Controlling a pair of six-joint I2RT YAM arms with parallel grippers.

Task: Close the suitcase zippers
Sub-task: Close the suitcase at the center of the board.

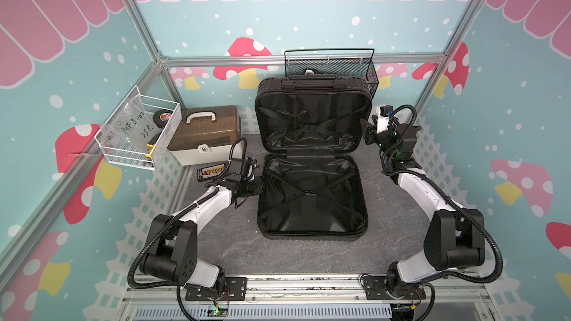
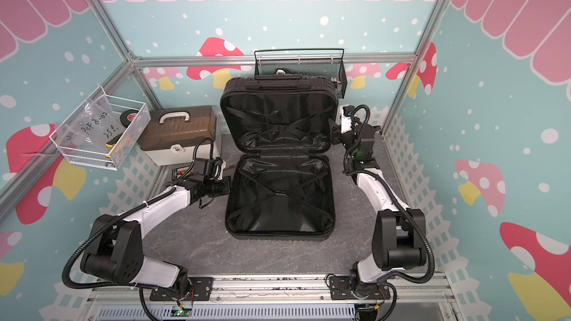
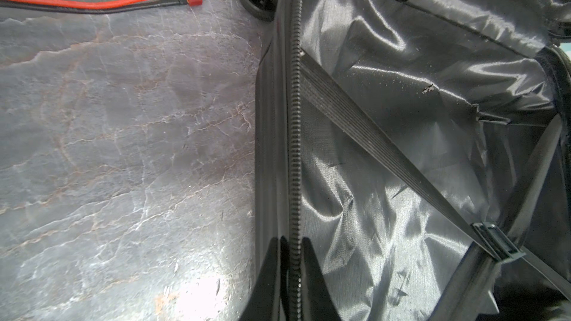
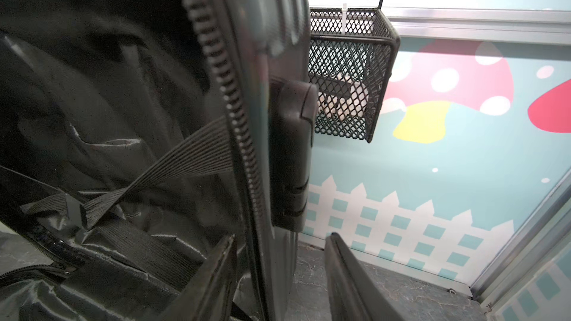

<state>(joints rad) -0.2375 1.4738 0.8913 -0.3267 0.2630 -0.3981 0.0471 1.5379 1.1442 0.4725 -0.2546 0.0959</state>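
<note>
So the black ribbed hard-shell suitcase (image 1: 312, 193) lies wide open mid-table. Its far shell is tipped up by a black wire-mesh basket (image 1: 327, 66), and a white box with brown see-through lid (image 1: 205, 137) sits beside it. The left gripper (image 3: 292, 242) is pinched tight on the flat shell's thin black zipper track (image 3: 295, 149). The right gripper (image 4: 281, 236) straddles the raised rim, part open, with a gap on the outer side.

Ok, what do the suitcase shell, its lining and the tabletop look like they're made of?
The suitcase shell looks like hard moulded plastic, matte black, judging by its rigid ribs. The lining seems thin synthetic fabric: glossy, creased, catching light. The tabletop looks like grey veined stone or a printed laminate; the pictures leave that open.
</note>
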